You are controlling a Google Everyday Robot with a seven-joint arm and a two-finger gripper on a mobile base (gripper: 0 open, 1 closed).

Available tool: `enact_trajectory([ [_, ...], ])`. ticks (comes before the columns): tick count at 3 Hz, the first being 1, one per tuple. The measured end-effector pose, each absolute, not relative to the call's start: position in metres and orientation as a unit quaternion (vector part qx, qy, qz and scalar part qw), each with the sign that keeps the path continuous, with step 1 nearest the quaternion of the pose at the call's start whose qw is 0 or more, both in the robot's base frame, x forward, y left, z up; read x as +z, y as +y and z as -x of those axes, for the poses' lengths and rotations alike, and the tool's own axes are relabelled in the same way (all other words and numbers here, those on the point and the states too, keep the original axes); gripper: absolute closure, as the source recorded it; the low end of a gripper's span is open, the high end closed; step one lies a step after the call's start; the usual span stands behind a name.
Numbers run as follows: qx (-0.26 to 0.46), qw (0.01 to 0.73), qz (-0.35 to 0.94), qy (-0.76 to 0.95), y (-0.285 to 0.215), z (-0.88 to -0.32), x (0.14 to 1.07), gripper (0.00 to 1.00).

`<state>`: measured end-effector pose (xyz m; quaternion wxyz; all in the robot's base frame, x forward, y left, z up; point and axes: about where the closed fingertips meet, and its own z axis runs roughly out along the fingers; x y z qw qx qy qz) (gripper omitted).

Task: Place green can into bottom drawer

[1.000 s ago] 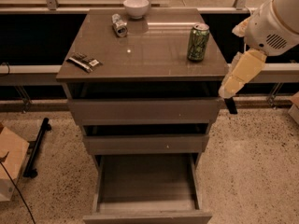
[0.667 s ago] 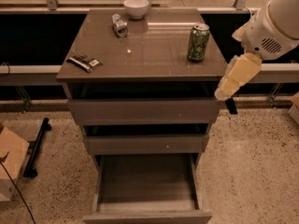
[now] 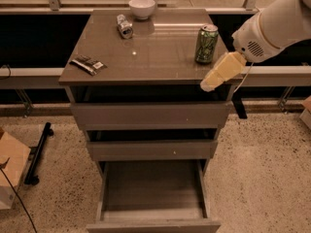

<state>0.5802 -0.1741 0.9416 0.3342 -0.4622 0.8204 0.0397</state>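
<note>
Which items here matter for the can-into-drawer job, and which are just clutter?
Job:
- green can, upright at the right of the cabinet top
- bottom drawer, pulled open
- gripper, at the top's front right edge, near the can

Clutter:
- white bowl
- small silver can, on its side
- dark packet

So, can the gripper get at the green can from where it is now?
Probably yes. The gripper hangs at the front right edge of the cabinet top, just in front of the green can, with nothing standing between them.
</note>
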Motion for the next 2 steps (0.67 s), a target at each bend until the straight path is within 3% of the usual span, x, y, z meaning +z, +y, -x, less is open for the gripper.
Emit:
enact_trajectory([
  [2, 0.061, 0.413, 0.395, 0.818, -0.181, -0.655, 0.934, 0.00],
])
